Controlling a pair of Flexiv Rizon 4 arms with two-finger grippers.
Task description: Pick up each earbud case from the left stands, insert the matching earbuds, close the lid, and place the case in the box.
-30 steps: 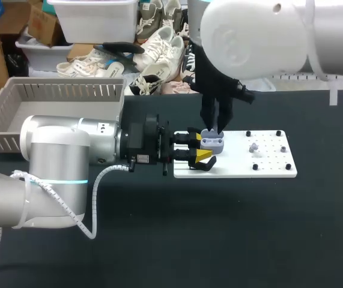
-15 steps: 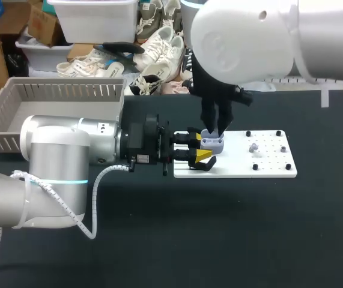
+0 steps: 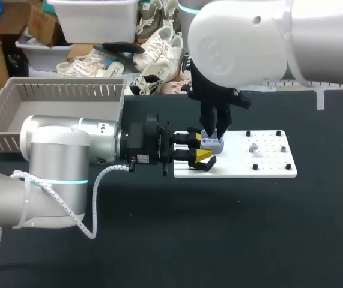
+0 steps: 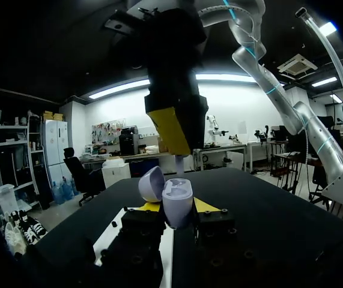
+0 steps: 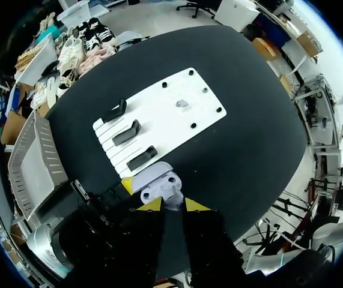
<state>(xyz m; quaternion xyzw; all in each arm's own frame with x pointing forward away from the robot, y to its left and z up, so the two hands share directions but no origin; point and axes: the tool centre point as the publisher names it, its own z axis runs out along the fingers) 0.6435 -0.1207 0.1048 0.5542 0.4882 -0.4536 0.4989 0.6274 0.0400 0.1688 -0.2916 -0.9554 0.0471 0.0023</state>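
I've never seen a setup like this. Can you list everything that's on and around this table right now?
earbud case: one, lavender, lid open, held over the board's left end
held earbud: one, pale, just above the open case
loose earbud: one, lavender, on the board's right part
stands: three, black, in a row on the board's left part
board: one, white, on the table
box: one, grey, slotted walls, table's far left
table: one, black
left gripper: yellow tips, shut on the earbud case from two sides
right gripper: yellow tips, pointing down over the case, holding the earbud
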